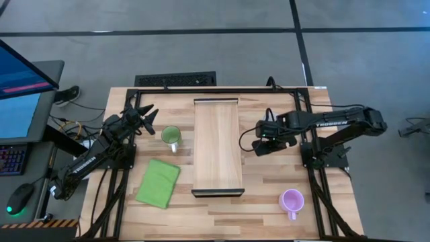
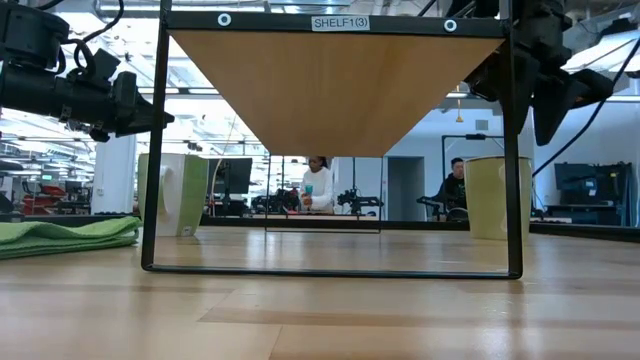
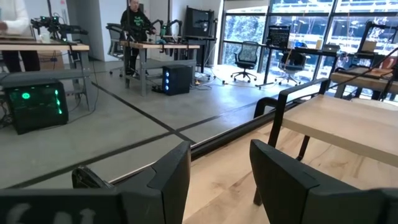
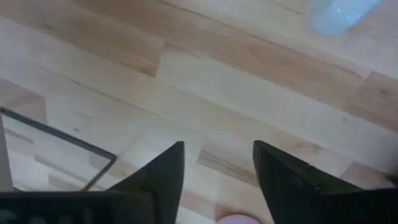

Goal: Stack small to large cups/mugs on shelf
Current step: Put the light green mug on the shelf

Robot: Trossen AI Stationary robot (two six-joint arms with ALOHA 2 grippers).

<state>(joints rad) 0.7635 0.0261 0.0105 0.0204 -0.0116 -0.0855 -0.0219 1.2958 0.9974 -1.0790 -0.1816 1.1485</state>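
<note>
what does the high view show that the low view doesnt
Only the high view: the purple mug and the top face of the shelf. Only the low view: the SHELF1(3) label and people in the room behind. Both: the shelf, the green cloth, the left pincer and the right pincer.

Left pincer [image 1: 149,113] open; right pincer [image 1: 258,144] parted, pointing down.

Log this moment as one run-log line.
left end effector: open, beside light green round mug | right end effector: open, empty, right of light-wood shelf | light purple mug: on tabletop
</note>
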